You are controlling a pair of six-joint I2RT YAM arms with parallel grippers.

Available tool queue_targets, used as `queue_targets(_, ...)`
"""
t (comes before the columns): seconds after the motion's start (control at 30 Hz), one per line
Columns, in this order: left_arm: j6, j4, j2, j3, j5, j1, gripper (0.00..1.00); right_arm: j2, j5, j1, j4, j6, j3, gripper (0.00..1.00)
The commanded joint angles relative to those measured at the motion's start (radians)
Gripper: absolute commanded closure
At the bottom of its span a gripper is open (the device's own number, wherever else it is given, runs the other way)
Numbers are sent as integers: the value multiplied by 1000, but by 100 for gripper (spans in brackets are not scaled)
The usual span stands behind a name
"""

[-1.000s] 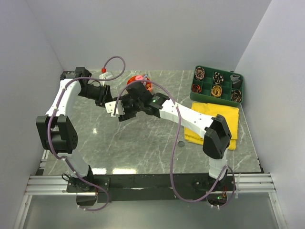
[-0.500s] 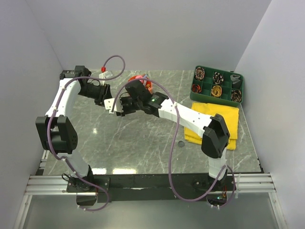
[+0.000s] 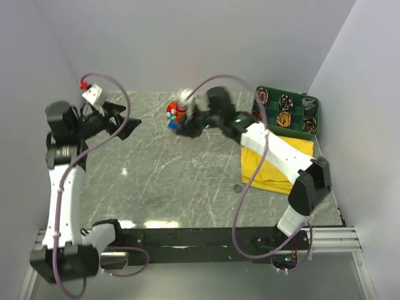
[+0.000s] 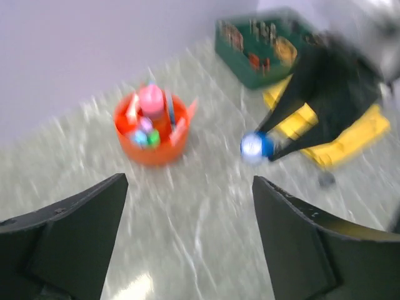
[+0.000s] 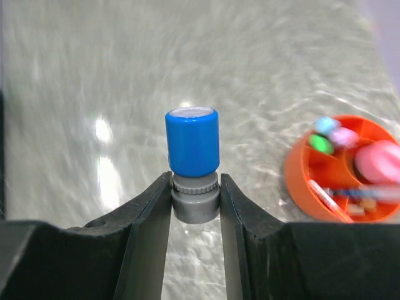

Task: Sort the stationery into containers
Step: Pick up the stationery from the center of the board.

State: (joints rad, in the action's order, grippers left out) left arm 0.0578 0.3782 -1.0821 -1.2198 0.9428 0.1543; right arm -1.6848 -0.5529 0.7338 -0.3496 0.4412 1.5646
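Note:
My right gripper [image 5: 195, 199] is shut on the grey base of a small blue-capped item [image 5: 192, 150], which it holds tilted above the table. The orange organiser [image 5: 301, 187] sits just to its right, with pens, a pink tube and small bits in it. From above, the right gripper [image 3: 182, 125] hangs right by the organiser [image 3: 171, 111], partly covering it. My left gripper [image 3: 130, 127] is pulled back to the left, open and empty [image 4: 187, 181]. Its view shows the organiser [image 4: 150, 153] and the blue-capped item [image 4: 256, 147].
The green divided tray [image 3: 317, 115] with several filled cells stands at the back right. A yellow cloth [image 3: 275, 159] lies in front of it. A small dark disc [image 3: 237, 187] lies on the marble near the cloth's front-left corner.
The left gripper let go of the blue-capped item, opened, and swung back to the left. The right gripper closed on the item and carried it toward the back by the organiser.

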Motion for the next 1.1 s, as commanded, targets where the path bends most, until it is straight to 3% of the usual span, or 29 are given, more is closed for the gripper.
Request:
queue_targets(0.0,-325,-637,91,245,-22,17,11,100,-228,-186,401,-706,-83,100)
queue_targets(0.03,-372,-765,99,276,-19,19,10,108,-240,-204,554,-793,-106,100)
queue_targets(0.07,-418,-803,93,301,-18,19,9,111,-237,-221,602,-862,-129,100)
queue_targets(0.2,-613,-926,-16,257,-13,4,9,123,-257,-205,693,-996,-133,100)
queue_targets(0.3,-642,-1019,-90,215,7,-19,9,117,-263,-189,744,-1051,-121,100)
queue_targets(0.63,-750,-1113,-268,17,28,-182,11,7,-255,-188,819,-1148,-5,100)
queue_targets(1.07,-859,-1116,-326,-32,56,-216,13,-7,-243,-186,821,-1124,37,100)
